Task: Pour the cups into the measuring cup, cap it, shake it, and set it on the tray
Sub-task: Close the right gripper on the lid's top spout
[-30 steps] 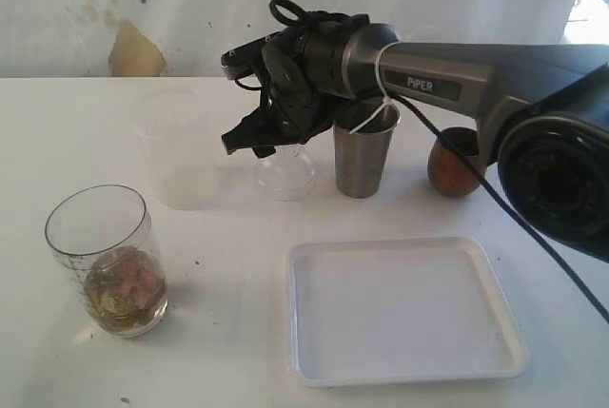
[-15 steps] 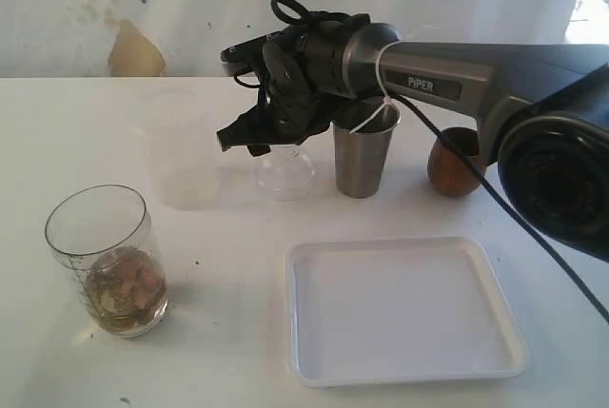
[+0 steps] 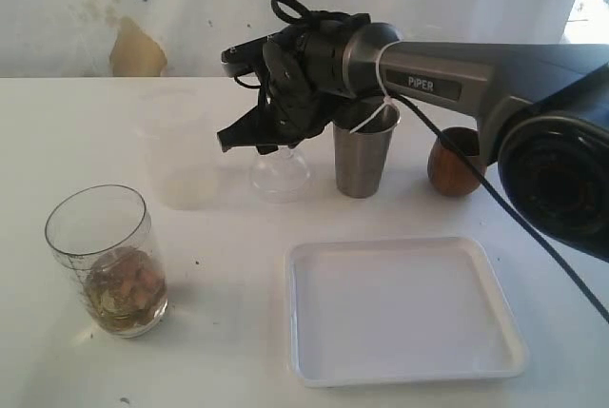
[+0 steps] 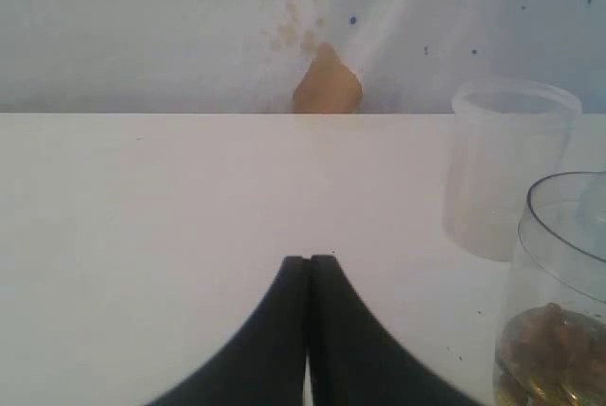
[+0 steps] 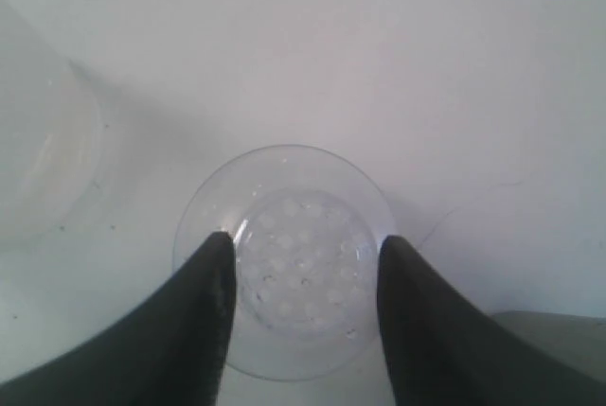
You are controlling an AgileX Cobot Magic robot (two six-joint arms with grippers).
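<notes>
The measuring cup (image 3: pixel 105 261) stands at the front left with brownish pieces in its bottom; it also shows in the left wrist view (image 4: pixel 559 302). The steel tumbler (image 3: pixel 363 156) and the wooden cup (image 3: pixel 455 163) stand at the back right, and the white tray (image 3: pixel 404 313) lies bare in front of them. My right gripper (image 3: pixel 255 145) (image 5: pixel 305 240) hangs over a small clear dome lid (image 3: pixel 281 178) (image 5: pixel 303 264), its fingers against both sides of the lid's perforated neck. My left gripper (image 4: pixel 309 259) is shut on nothing, high over the table beside the measuring cup.
A frosted translucent cup (image 3: pixel 176 156) (image 4: pixel 507 169) stands behind the measuring cup, left of the lid. The right arm (image 3: pixel 457 85) stretches across above the tumbler, and a black cable hangs from it past the wooden cup. A wall with a tan patch backs the table.
The right fingers have drawn in onto the lid's neck, and the lid has shifted slightly left. The left gripper has not changed.
</notes>
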